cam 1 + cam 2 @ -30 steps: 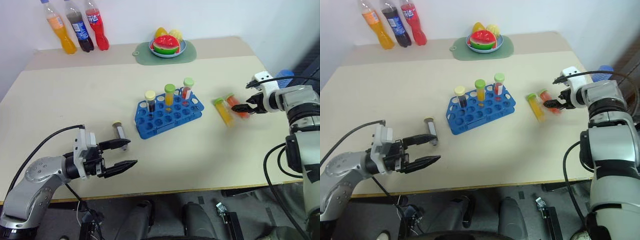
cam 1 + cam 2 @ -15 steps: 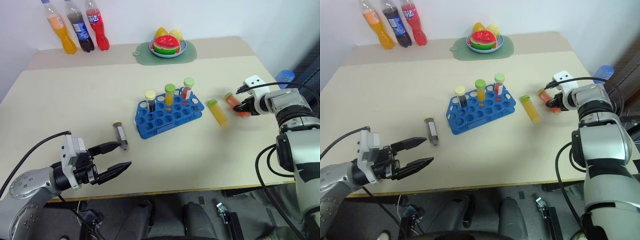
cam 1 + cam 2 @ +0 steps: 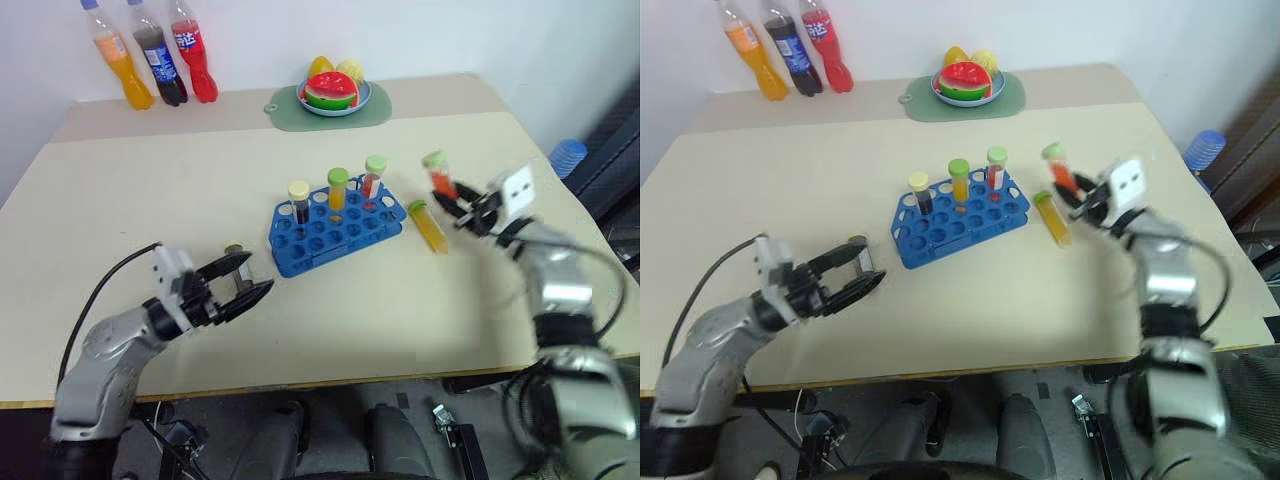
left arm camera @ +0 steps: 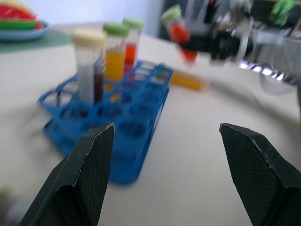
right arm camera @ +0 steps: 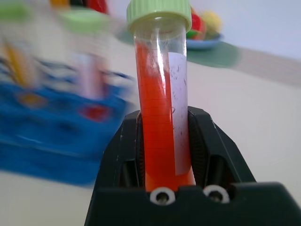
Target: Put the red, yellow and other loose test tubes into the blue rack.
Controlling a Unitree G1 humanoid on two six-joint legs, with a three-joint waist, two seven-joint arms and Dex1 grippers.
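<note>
R claw carrying red tube to rack; L claw wide open at dark tube.

Head view: right claw (image 3: pixel 458 208) clamped on the green-capped clear tube of red liquid (image 3: pixel 438 177), cap up, prob. so it drops straight into the blue plastic rack (image 3: pixel 338 227) just beside. Yellow-filled green-capped tube (image 3: pixel 428 224) lies on table betw. claw and rack.
L wrist view: left claw (image 4: pixel 164 141) spread wide, rack ahead.
Head view again: L claw straddles small grey-capped dark tube (image 3: pixel 238 262), not gripped.
R wrist view: red tube upright betw. pads.
</note>
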